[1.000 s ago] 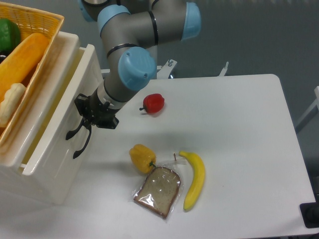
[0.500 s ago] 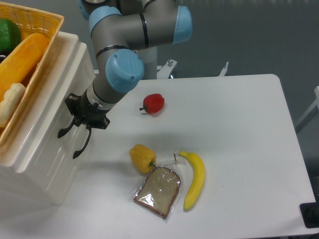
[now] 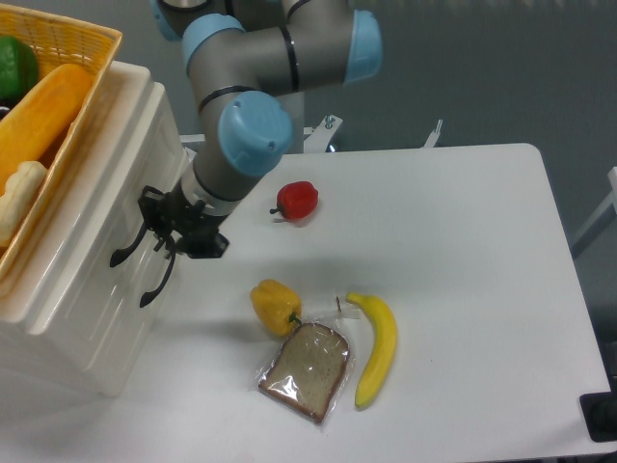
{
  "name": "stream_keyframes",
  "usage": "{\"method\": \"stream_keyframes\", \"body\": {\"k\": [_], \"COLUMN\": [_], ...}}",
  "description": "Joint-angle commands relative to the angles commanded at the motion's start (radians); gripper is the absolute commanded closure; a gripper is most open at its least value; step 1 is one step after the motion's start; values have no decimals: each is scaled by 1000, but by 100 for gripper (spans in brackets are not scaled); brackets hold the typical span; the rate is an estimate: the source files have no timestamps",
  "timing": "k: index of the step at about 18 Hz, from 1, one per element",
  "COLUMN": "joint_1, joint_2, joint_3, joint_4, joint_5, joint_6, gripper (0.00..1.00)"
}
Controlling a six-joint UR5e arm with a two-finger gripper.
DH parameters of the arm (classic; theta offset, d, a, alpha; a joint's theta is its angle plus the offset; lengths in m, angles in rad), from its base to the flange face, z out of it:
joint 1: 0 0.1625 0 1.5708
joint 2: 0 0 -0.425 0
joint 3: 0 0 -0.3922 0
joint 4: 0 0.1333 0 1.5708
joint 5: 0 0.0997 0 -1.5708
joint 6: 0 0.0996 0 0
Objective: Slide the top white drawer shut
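One black gripper (image 3: 166,231) just beside the top white drawer (image 3: 106,193) front near its black handle (image 3: 130,248), jaw state unclear, drawer flush with the cabinet (image 3: 87,318).

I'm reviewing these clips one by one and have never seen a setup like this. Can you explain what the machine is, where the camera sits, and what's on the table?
The grey and blue machine is a robot arm; its black gripper works like two fingers. One fixed camera looks down from above the white table. On the left stands a white cabinet with a yellow basket of play food on top. The gripper is at the top drawer, by its black handle; the drawer looks pushed in. The picture does not show clearly whether the fingers are open or shut, and nothing seems carried. On the table lie a red pepper, a yellow pepper, a wrapped slice of bread and a banana.
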State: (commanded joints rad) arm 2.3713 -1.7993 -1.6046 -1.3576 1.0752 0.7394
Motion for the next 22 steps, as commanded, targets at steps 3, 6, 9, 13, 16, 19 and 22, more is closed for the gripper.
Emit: {"method": "stream_keyframes", "body": {"k": [3, 6, 9, 13, 16, 19, 22], "joint_1": [63, 140, 198, 256, 311, 376, 413], "joint_2": [-20, -46, -63, -112, -139, -161, -192], "joint_3": [29, 43, 58, 81, 83, 84, 98], "joint_4": [17, 40, 95, 158, 175, 176, 176], "joint_5": [75, 123, 124, 172, 209, 252, 328], "joint_6": [3, 8, 11, 14, 105, 259, 453], "gripper": [41, 33, 23, 0, 0, 0, 0]}}
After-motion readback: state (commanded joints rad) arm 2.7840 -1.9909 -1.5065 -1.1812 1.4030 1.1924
